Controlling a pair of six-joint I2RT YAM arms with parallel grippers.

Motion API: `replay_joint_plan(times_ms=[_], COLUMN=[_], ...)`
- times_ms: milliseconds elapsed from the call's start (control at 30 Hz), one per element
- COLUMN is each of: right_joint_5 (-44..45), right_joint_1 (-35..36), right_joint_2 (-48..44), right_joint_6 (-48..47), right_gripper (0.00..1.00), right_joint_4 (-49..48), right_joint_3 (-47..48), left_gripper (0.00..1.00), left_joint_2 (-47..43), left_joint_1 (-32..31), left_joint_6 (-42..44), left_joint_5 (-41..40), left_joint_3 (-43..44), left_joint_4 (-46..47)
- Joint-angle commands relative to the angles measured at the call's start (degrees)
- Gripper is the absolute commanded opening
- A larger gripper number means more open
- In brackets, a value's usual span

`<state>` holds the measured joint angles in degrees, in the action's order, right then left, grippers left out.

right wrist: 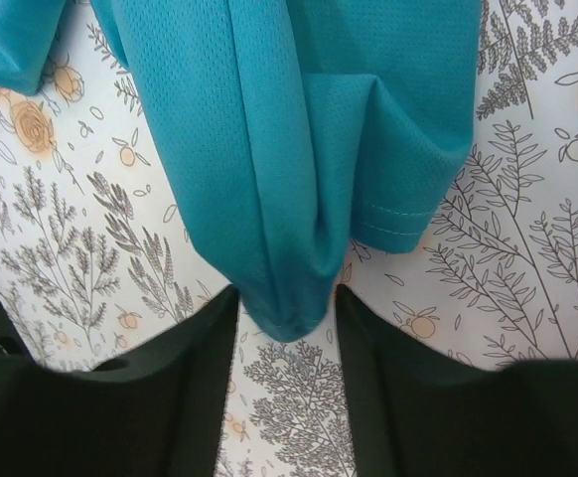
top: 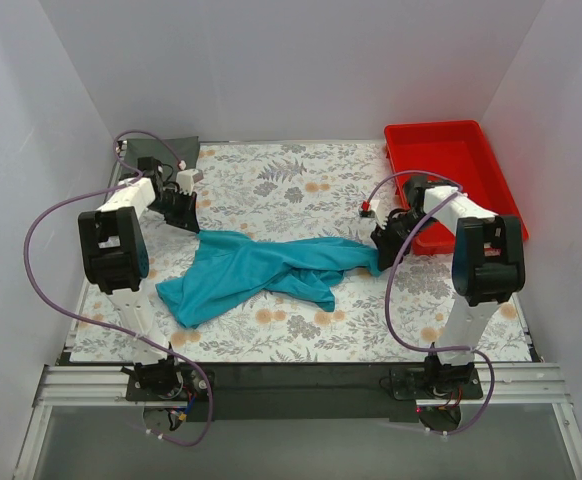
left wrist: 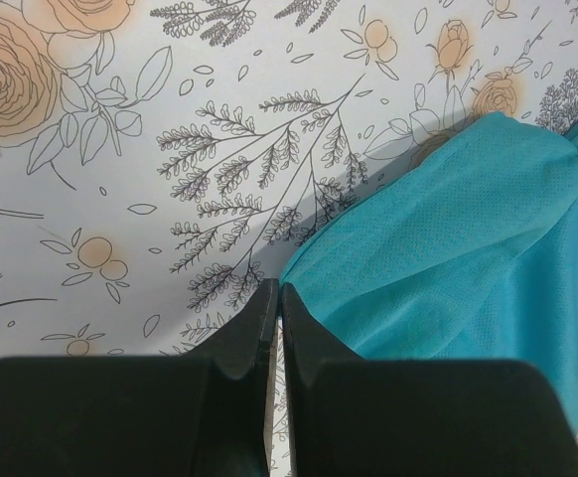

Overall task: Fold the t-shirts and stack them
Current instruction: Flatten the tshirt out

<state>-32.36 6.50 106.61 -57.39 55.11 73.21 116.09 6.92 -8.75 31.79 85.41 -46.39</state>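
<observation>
Top external view, nearest first: the crumpled teal short-sleeved cloth t-shirt (top: 261, 270) lies unfolded across the middle of the floral-patterned worktop (top: 271, 185). Its bulk is toward the left, and a narrow end stretches toward the right. At that right end the right jaws stand open. The right wrist view shows a bunched fold of the shirt, beside a stitched hem (right wrist: 398, 224), lying between them with a gap on each side, so nothing is gripped there yet. At the shirt's upper left edge the left jaws are pressed shut on the cloth, their tips pinching the teal edge. Farther back, a red plastic tray (top: 451, 150) sits at the right rear. A flat dark grey shape (top: 181, 147) lies at the left rear corner and is probably the 2nd t-shirt.

The step in hand looks like spreading the shirt flat. To do it well, the right jaws should close near the hem rather than on the thick bunch. The left jaws should keep hold of the opposite edge. Both should then draw apart evenly, low over the worktop.
</observation>
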Motion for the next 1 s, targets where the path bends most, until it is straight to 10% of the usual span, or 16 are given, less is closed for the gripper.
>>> replay_joint_plan(times_ms=[0, 167, 633, 967], right_joint_5=[-1.6, -0.3, 12.8, 22.1], right_joint_1=[0.1, 0.1, 1.5, 2.9], right_joint_2=[-0.5, -4.6, -12.7, -14.3], right_joint_6=[-1.4, -1.8, 8.1, 15.3], right_gripper=[0.46, 0.02, 0.01, 0.01], right_joint_4=[0.0, 0.6, 3.0, -6.6], right_joint_3=[1.5, 1.1, 30.0, 51.0], left_gripper=[0.0, 0.0, 0.0, 0.0], left_joint_2=[-0.9, -1.5, -14.8, -32.0], left_joint_1=[0.2, 0.8, 8.1, 9.2], left_joint_6=[0.5, -0.1, -9.6, -23.5], left_joint_5=[-0.4, 0.1, 5.3, -8.7], left_joint_3=[1.3, 2.2, 21.5, 23.1], left_joint_4=[0.1, -0.4, -0.5, 22.0])
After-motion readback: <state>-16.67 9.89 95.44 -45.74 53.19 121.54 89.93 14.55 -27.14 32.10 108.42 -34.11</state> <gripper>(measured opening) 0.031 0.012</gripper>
